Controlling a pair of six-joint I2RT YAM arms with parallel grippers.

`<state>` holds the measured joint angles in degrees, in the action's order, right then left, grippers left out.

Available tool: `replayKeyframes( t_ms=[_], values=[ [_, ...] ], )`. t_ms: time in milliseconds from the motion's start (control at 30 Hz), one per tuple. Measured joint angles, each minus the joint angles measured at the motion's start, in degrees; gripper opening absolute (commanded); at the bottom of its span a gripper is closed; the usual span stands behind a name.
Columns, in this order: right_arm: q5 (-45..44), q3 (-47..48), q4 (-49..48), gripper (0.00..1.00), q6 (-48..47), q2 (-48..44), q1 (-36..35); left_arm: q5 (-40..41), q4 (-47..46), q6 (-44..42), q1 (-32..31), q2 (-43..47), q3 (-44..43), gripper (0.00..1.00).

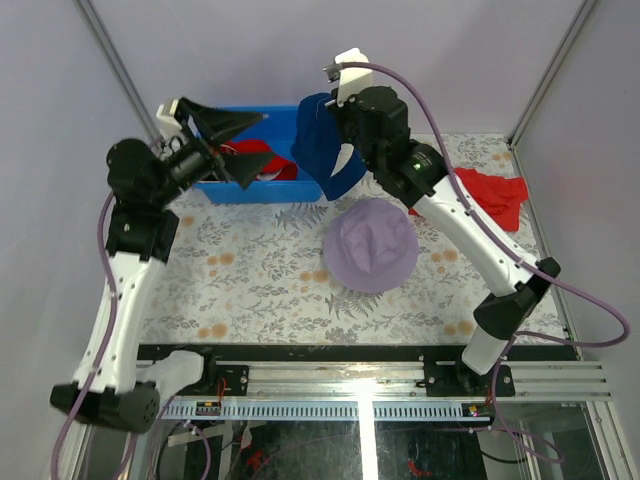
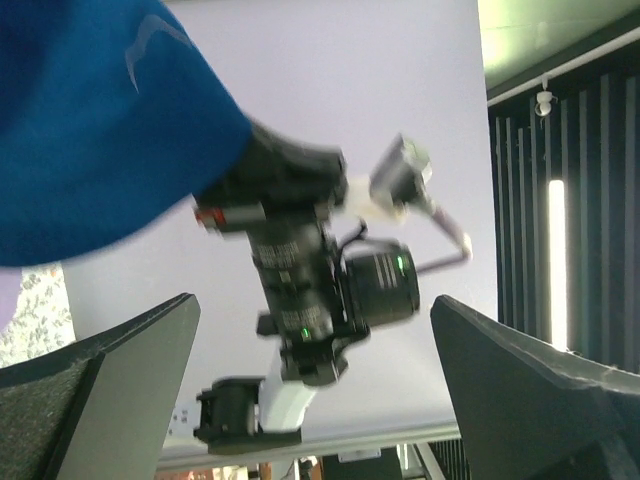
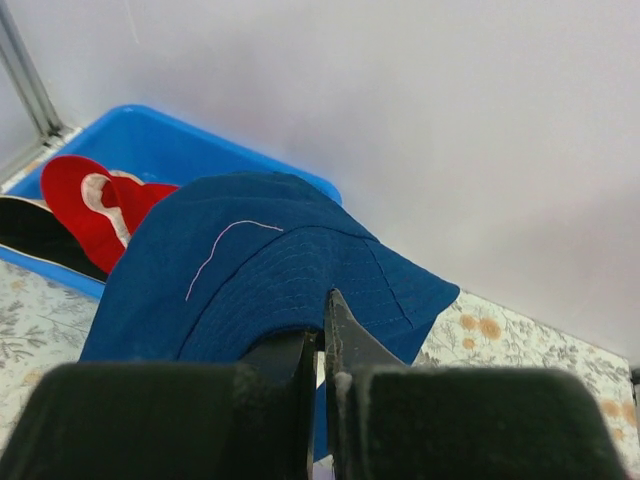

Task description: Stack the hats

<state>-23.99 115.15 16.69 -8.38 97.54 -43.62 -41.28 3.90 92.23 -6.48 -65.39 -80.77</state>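
My right gripper point(image 1: 338, 145) is shut on the navy blue hat point(image 1: 322, 140) and holds it in the air at the right end of the blue bin point(image 1: 225, 190). In the right wrist view the jaws point(image 3: 325, 320) pinch the navy hat's brim point(image 3: 250, 280). The lavender hat point(image 1: 372, 243) lies on the table below and to the right. The red hat point(image 1: 272, 166) lies in the bin, also in the right wrist view point(image 3: 90, 200), beside a black lining point(image 3: 40, 235). My left gripper point(image 1: 262, 138) is open and empty above the bin, pointing at the navy hat point(image 2: 90, 120).
A flat red cloth point(image 1: 497, 195) lies at the table's far right. The floral tablecloth point(image 1: 250, 280) covers the table. Grey walls and metal frame posts point(image 1: 120, 70) enclose the back and sides. The right arm point(image 2: 320, 270) fills the middle of the left wrist view.
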Motion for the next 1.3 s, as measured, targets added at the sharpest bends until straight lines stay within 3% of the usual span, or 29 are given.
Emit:
replayKeyframes(
  t_ms=[167,400,833,1300],
  values=[
    [-3.3,1.3,0.7,0.0,0.5,2.8,0.0,5.4,-1.1,5.4,-9.2,8.2,10.6,1.0],
    [-5.5,1.7,0.0,0.0,2.2,2.8,0.0,13.0,-3.5,8.9,-21.0,3.2,15.8,1.0],
    [-6.7,-6.1,-1.2,0.0,5.9,-0.9,-0.2,24.8,-3.3,6.9,-22.7,0.9,18.0,1.0],
    [-7.0,-23.6,-4.1,0.0,8.9,-13.4,-0.3,27.4,-3.3,4.9,-24.2,-0.6,18.0,1.0]
  ],
)
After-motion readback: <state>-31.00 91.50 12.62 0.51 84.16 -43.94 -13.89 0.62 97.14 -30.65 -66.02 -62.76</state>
